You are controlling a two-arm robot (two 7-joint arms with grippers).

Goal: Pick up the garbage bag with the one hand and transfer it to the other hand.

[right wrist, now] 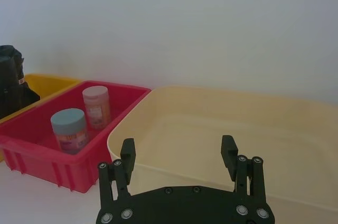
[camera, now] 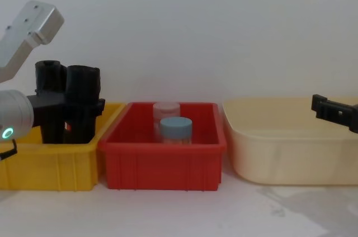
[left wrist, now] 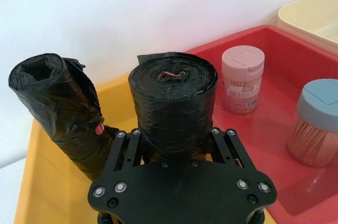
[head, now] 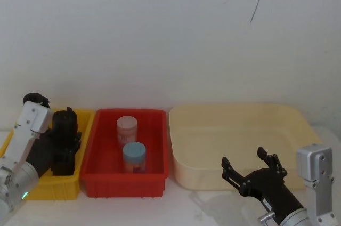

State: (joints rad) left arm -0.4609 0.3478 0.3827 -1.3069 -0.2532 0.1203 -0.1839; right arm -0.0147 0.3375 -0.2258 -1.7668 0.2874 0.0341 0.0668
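Note:
The garbage bag [left wrist: 173, 100], a smooth tight black roll, stands upright in the yellow bin [head: 53, 188]. My left gripper [left wrist: 174, 131] is closing on it, one finger at each side of its lower half. The same roll [camera: 83, 94] stands in the chest view with the left gripper [camera: 84, 105] closing across it, and its base is hidden behind the bin wall. My right gripper [head: 250, 164] hangs open and empty, low in front of the cream tub [head: 181, 151], far from the bag. Its two fingers [right wrist: 128, 152] stand wide apart in the right wrist view.
A rumpled black roll with a small red mark [left wrist: 58, 108] leans beside the garbage bag in the yellow bin. The red bin [head: 101, 146] in the middle holds a pink-lidded jar [head: 127, 129] and a blue-lidded jar [head: 134, 155]. A white wall rises behind the bins.

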